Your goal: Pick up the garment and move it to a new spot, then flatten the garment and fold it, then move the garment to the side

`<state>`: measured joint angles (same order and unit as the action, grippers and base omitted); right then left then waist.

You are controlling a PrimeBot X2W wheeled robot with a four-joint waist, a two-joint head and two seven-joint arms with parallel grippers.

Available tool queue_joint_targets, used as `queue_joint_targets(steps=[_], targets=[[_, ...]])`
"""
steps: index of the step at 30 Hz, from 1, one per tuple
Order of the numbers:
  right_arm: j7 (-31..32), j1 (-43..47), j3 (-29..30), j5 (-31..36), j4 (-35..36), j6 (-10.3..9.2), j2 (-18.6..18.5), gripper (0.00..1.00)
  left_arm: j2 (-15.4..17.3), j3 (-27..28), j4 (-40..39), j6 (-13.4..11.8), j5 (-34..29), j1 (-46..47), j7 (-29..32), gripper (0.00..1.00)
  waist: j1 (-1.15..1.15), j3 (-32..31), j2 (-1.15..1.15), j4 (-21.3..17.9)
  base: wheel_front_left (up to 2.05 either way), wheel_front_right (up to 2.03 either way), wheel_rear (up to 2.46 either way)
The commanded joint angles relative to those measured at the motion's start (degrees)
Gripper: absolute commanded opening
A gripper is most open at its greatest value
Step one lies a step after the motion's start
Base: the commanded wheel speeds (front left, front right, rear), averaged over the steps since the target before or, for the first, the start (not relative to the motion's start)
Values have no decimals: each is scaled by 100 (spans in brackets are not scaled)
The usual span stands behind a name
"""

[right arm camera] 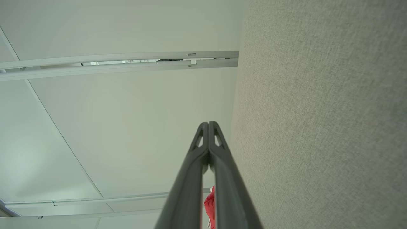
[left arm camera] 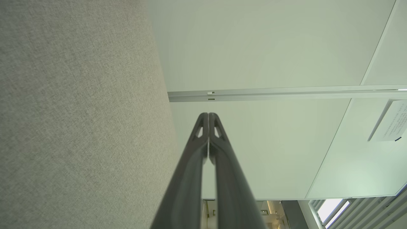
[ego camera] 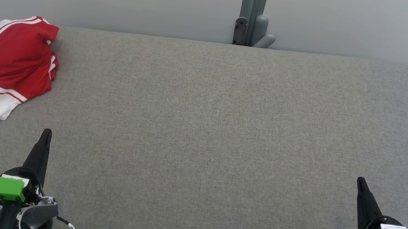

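A red and white garment [ego camera: 1, 64] lies crumpled at the far left of the grey fabric table [ego camera: 217, 133], partly over its left edge. My left gripper [ego camera: 46, 133] is at the lower left, shut and empty, a short way below and right of the garment. At the lower right my right gripper [ego camera: 360, 181] is shut and empty, far from the garment. The left wrist view has the left gripper [left arm camera: 208, 114] with fingertips pressed together. In the right wrist view the right gripper [right arm camera: 209, 123] is likewise shut, and a sliver of the red garment [right arm camera: 210, 203] peeks between its fingers.
A grey metal post [ego camera: 252, 10] with a bracket stands behind the table's far edge against a pale wall. The table's right end curves away near the upper right corner. Wall panels and rails [left arm camera: 279, 93] appear beyond the table in both wrist views.
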<state>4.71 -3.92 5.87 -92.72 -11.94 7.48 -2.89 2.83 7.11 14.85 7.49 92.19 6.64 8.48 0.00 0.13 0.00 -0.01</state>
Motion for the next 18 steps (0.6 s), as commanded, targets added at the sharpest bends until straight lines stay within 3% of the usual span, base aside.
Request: queue_joint_targets(steps=[1,18], targets=[[-2,-63,1,16,-2,3,0,0,8,6,-19,18,11,76,-8,0,0,0,0,0,0,0,0],[-2,-63,1,16,-2,3,0,0,8,6,-19,18,11,76,-8,0,0,0,0,0,0,0,0]])
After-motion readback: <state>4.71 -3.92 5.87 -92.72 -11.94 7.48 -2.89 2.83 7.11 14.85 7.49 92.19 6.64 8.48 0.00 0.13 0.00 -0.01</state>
